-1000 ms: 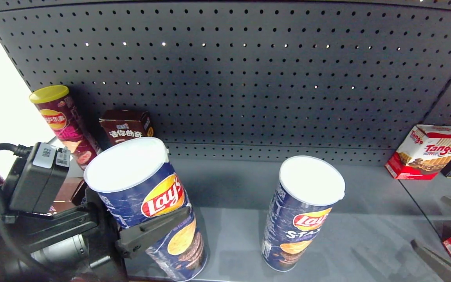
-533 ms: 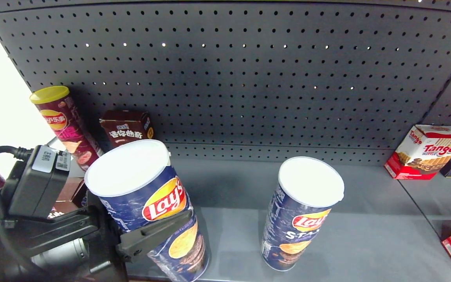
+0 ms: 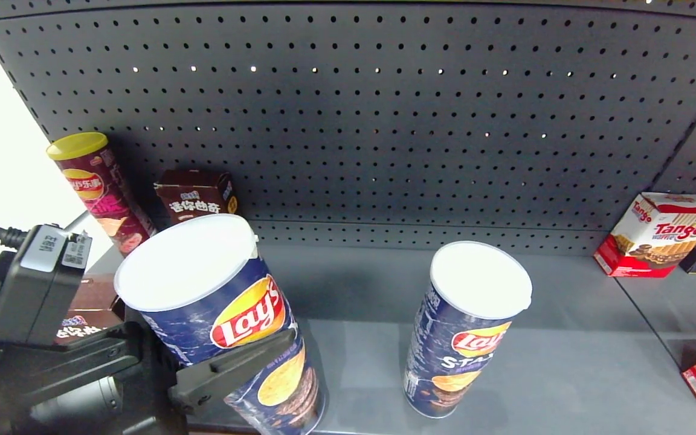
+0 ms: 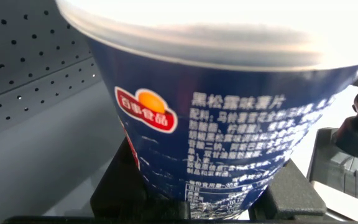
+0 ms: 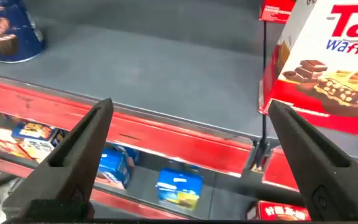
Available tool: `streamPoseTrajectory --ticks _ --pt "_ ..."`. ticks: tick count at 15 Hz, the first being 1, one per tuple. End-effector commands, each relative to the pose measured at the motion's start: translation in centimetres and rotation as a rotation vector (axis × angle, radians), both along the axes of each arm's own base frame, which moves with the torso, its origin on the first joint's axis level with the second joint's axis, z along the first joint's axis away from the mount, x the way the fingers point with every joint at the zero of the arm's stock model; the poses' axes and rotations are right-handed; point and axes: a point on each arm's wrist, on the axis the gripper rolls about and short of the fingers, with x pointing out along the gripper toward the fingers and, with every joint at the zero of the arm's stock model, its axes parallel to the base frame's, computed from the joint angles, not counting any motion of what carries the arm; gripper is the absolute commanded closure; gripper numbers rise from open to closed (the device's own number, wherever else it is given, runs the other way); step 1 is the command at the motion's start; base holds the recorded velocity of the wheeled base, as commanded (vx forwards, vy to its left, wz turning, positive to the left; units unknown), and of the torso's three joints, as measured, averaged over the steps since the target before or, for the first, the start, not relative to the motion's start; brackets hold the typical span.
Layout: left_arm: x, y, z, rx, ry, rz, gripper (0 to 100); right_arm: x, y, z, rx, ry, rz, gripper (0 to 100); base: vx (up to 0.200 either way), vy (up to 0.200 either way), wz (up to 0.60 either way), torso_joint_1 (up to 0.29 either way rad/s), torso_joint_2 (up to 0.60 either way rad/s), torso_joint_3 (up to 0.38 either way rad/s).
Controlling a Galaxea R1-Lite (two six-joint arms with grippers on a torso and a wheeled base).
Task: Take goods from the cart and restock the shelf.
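One blue can [image 3: 221,302] is clamped in my left gripper [image 3: 245,356]. It has tipped a little further left, base at the front edge of the shelf [image 3: 565,374] — not standing yet. My right gripper [image 5: 191,155] hangs open, empty.

The dark grey metal back panel [image 3: 384,121] is dotted with even rows of small holes. Before its middle, a tilted navy-blue cardboard chip canister [image 3: 227,305] and an upright navy-blue cardboard chip canister [image 3: 460,344] both carry white plastic lids, pale marbling and a red-and-yellow emblem. At its left end are a maroon yellow-lidded chip tube [image 3: 103,193] and a brown cardboard carton [image 3: 197,196]; at its right end, a white-and-red wafer box [image 3: 662,235].
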Motion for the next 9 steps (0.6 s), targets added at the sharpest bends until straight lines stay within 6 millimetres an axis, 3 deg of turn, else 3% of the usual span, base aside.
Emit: streamPoseTrajectory --ticks 1,5,9 --pt "-0.14 0.1 0.16 -0.006 -0.007 0.0 100 0.0 0.01 -0.04 0.021 0.005 0.005 0 0.0 0.0 0.0 0.0 0.0 0.0" --pt "-0.19 0.09 0.23 -0.009 -0.013 -0.003 100 0.04 -0.17 -0.2 0.05 0.026 -0.079 0 0.0 0.0 0.0 0.0 0.0 0.0" --pt "-0.29 0.16 0.32 -0.012 -0.015 -0.006 100 -0.03 0.0 -0.79 0.02 0.082 0.0 0 0.0 0.0 0.0 0.0 0.0 0.0"
